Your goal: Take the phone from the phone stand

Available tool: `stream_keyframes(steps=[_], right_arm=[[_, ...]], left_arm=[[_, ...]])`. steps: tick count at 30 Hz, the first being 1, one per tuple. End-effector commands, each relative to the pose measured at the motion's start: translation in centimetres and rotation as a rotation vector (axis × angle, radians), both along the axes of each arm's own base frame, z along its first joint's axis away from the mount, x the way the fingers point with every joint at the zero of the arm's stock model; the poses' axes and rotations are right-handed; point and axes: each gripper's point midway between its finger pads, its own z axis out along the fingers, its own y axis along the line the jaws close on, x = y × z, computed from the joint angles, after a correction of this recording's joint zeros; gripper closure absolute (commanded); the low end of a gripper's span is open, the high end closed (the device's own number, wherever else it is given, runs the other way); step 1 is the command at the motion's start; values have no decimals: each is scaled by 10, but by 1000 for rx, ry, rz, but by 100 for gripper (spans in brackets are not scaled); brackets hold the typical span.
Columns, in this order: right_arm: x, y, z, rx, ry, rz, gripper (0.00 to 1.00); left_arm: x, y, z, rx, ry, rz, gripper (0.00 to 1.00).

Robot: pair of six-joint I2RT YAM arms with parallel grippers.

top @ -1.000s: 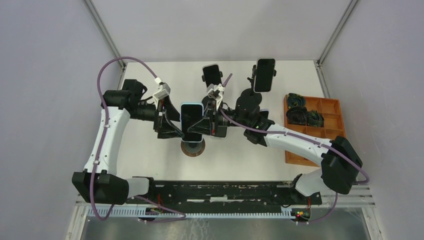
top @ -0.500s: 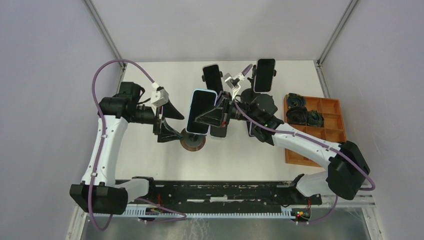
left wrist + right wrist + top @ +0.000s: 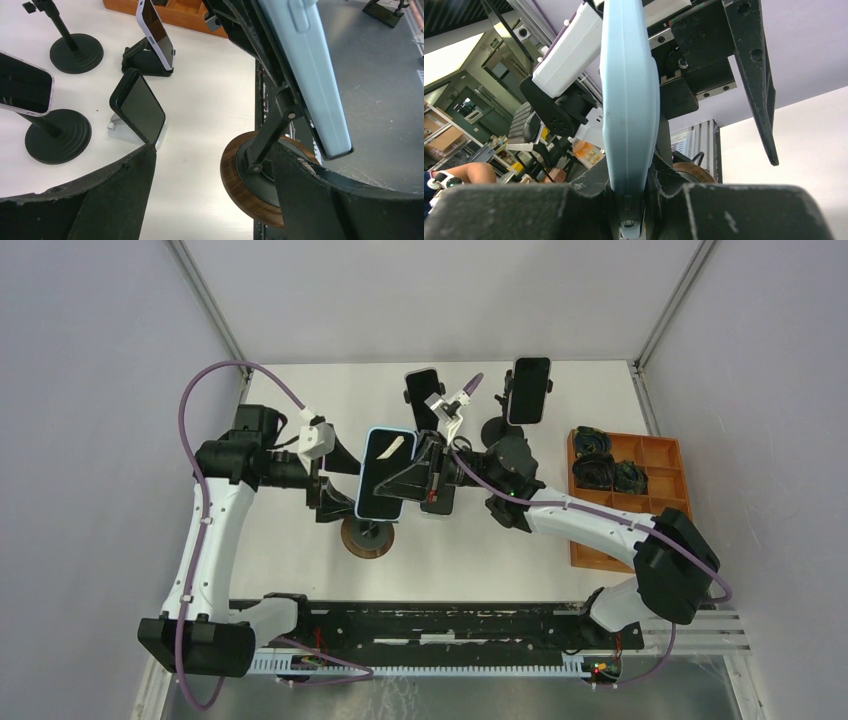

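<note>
The phone [image 3: 384, 473] in its light blue case is held up over the table, tilted. My right gripper [image 3: 418, 478] is shut on its right edge; in the right wrist view the phone [image 3: 630, 100] stands edge-on, pinched between my right gripper's [image 3: 644, 202] fingers. The phone stand [image 3: 366, 537] has a round wooden base and a black stem. In the left wrist view the stem [image 3: 270, 137] rises from the base [image 3: 246, 186] to the back of the phone [image 3: 305, 75]. My left gripper [image 3: 215, 150] is open, its fingers on either side of the stem's foot; in the top view it [image 3: 338, 502] is left of the stand.
Two more phones on black stands [image 3: 424, 390] [image 3: 530, 390] stand at the back. A dark phone on a small white stand [image 3: 139, 107] sits under my right arm. An orange tray [image 3: 655, 455] with black parts is at the right.
My right gripper has lifted the phone and tilted it. The stand's wooden base has shifted left. My left gripper has turned a little.
</note>
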Motion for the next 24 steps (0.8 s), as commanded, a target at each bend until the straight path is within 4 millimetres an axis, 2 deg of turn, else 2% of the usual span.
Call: stream_keyframes(steps=[1,8,17,20,24], right_arm=[[-9,-7,68,199,-116,-13,100],[-13,-4,82,257,-110,12,100],[-18,-2,86,286,-104,23,100],[-21,-3,88,298,-103,34,100],[-23,0,85,289,-97,35,100]], left_arm=[[-6,-6,9,-60,-54,-47,12],[-16,-6,-6,-40,-54,-76,21],[-22,-9,-1,-76,-67,-99,29],[-26,-9,0,-93,-95,-114,49],[-26,-11,6,-117,-128,-127,66]])
